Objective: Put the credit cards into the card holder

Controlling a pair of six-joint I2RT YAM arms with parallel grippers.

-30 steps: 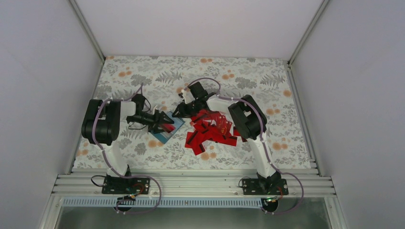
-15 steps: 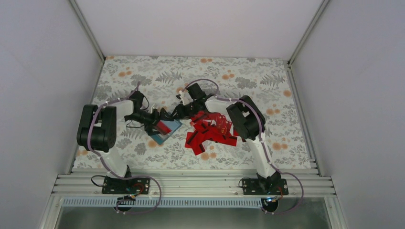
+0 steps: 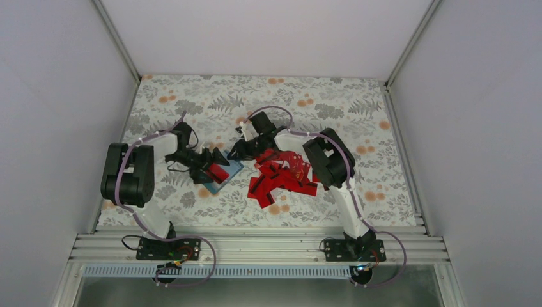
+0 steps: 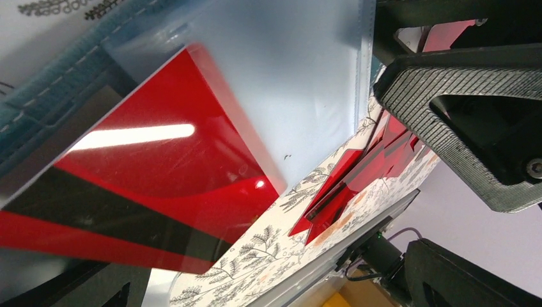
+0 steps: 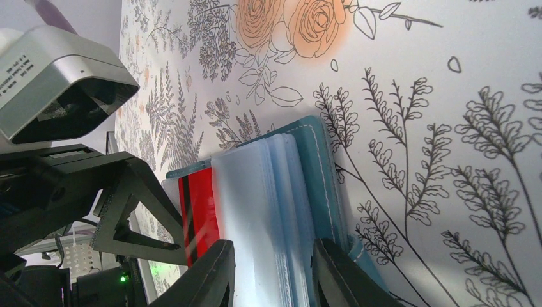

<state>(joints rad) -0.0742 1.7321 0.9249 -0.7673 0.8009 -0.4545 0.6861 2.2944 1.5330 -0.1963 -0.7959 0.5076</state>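
- The top view alone takes in the whole heap of credit cards point(image 3: 281, 178). It lies on the flowered surface point(image 3: 345, 109), just behind the right claw point(image 5: 271, 256) on its own arm's side (the left wrist view catches only a red edge of the heap).
- The right wrist view shows the teal card holder point(image 5: 319, 163) lying open. Its clear sleeves point(image 5: 255, 192) stand fanned between the right claw's two fingers; whether they pinch the sleeves I cannot tell.
- The left wrist view brings one card point(image 4: 147, 185) close up. It is glossy red with a broad black stripe, and its corner lies against a clear sleeve.
- The left claw point(image 3: 216, 164) has its jaws spread. The card sits toward one side of the gap, well clear of the ribbed finger point(image 4: 447, 96) on the other.
- The holder lies right under the left claw's tips and at the tips of the right claw, and the two claws face each other closely across it.
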